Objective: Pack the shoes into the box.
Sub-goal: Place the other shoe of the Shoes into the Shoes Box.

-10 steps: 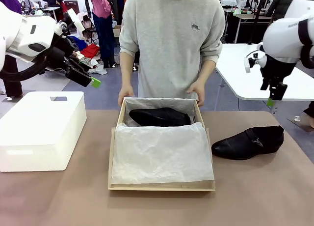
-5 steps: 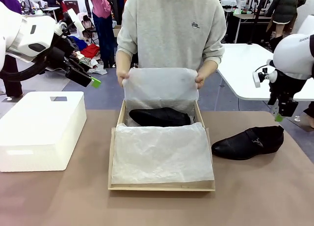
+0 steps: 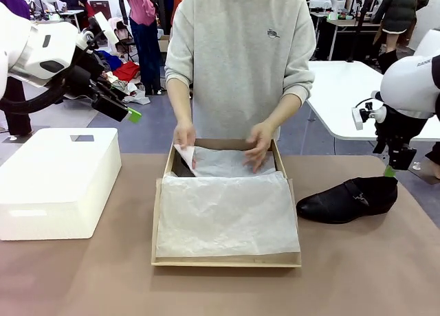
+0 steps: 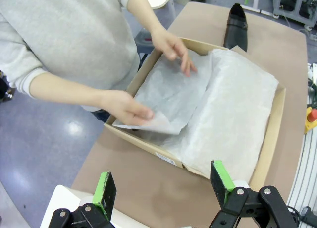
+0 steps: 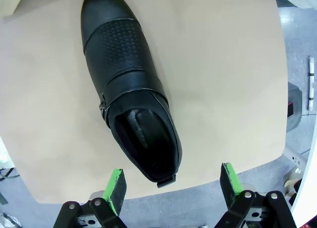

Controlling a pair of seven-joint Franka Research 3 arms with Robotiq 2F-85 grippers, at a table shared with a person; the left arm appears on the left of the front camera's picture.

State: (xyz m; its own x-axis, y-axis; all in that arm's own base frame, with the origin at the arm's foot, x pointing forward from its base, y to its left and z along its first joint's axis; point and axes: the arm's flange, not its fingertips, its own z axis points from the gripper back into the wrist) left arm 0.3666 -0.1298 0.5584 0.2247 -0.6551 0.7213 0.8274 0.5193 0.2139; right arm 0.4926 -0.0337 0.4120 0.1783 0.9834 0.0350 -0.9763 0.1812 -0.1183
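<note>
Glossy black pointed leather shoe (image 5: 130,89), side buckle strap, perforated vamp, is lying just right of tan cardboard box (image 3: 227,262); left claw (image 4: 161,181) and right claw (image 5: 172,174) are hanging released.

A glossy black shoe (image 5: 130,89) lies flat on the tan table (image 5: 223,79), pointed toe up and left, heel near the table's edge. The right gripper (image 5: 172,171) hangs above that heel, green-padded fingers (image 5: 115,188) spread wide, gripping nothing. A small buckle (image 5: 102,109) sits on the shoe's side
</note>
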